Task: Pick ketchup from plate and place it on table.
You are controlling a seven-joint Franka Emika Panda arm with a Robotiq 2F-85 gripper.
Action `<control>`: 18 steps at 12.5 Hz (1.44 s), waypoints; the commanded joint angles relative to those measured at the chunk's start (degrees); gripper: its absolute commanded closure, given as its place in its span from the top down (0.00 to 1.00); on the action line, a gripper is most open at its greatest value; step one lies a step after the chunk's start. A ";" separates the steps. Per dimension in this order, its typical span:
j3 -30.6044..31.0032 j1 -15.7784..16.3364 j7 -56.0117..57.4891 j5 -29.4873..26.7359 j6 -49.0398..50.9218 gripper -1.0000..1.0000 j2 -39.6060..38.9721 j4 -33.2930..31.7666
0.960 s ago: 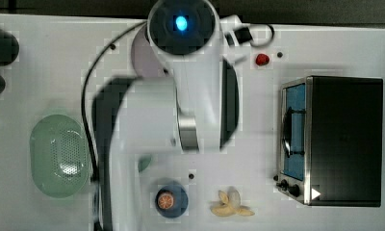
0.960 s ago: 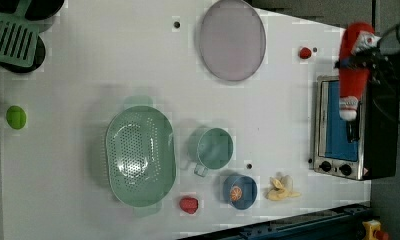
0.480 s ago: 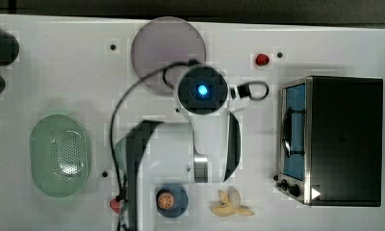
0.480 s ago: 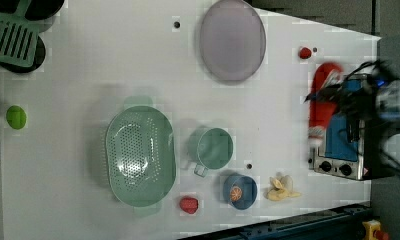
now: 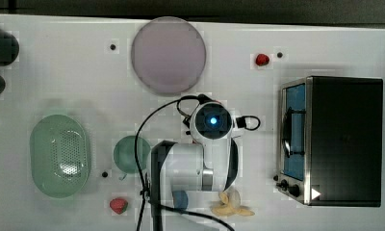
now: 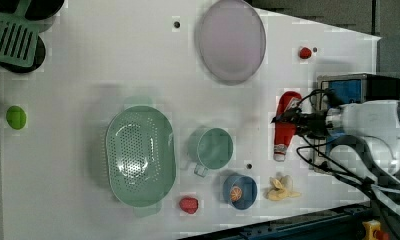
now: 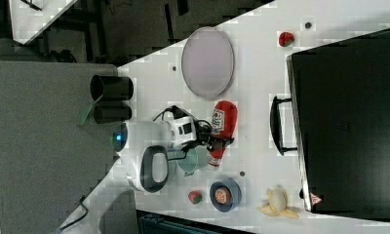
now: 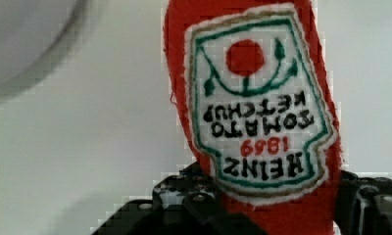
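Note:
My gripper (image 6: 287, 120) is shut on the ketchup (image 6: 286, 125), a slim red soft bottle with a white tip and a sewn label. The ketchup (image 7: 224, 122) hangs low over the white table (image 6: 113, 70), between the plate and the oven; whether it touches the table I cannot tell. In the wrist view the ketchup (image 8: 257, 98) fills the space between my black fingers (image 8: 184, 205). The round lilac-grey plate (image 5: 169, 54) lies bare at the back of the table. In the top view my arm (image 5: 210, 144) covers the bottle.
A black toaster oven (image 5: 332, 139) stands at the top view's right. A green basket (image 5: 59, 155), a teal cup (image 5: 131, 154), a blue dish (image 6: 239, 190), a banana (image 5: 231, 204) and two red berries (image 5: 262, 59) (image 5: 118, 205) lie around.
My arm has swung away from the plate toward the table's middle, carrying the ketchup down and to the left view's left. The plate now lies uncovered.

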State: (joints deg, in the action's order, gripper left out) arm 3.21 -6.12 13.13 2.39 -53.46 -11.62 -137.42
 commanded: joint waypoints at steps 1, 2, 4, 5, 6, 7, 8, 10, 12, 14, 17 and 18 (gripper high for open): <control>-0.60 0.13 -2.28 -1.22 -4.86 0.74 0.10 -1.30; -0.60 0.13 -2.28 -1.22 -6.03 0.85 -0.36 -1.81; -0.61 0.12 -2.28 -1.22 -6.46 1.00 0.23 -1.70; -0.60 0.15 -2.28 -1.22 -6.41 1.00 1.18 -1.48; -0.60 0.14 -2.29 -1.22 -6.27 1.00 2.63 -0.84; -0.58 0.16 -2.29 -1.22 -5.45 1.00 4.51 0.17; -0.61 0.14 -2.59 -1.22 -3.59 1.00 6.61 1.59; -0.61 0.15 -2.65 -1.22 4.86 1.00 10.34 5.60; -0.63 0.14 -5.61 -1.88 14.28 1.00 13.13 11.48; -0.57 0.22 -8.71 -2.07 22.47 1.00 14.64 18.77; -0.55 0.25 -8.71 -2.04 35.50 1.00 14.76 30.35; -0.62 0.22 -8.72 -2.04 40.24 1.00 14.71 33.34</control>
State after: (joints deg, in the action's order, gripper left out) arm 3.24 -5.88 7.24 0.34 -16.18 4.28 -104.30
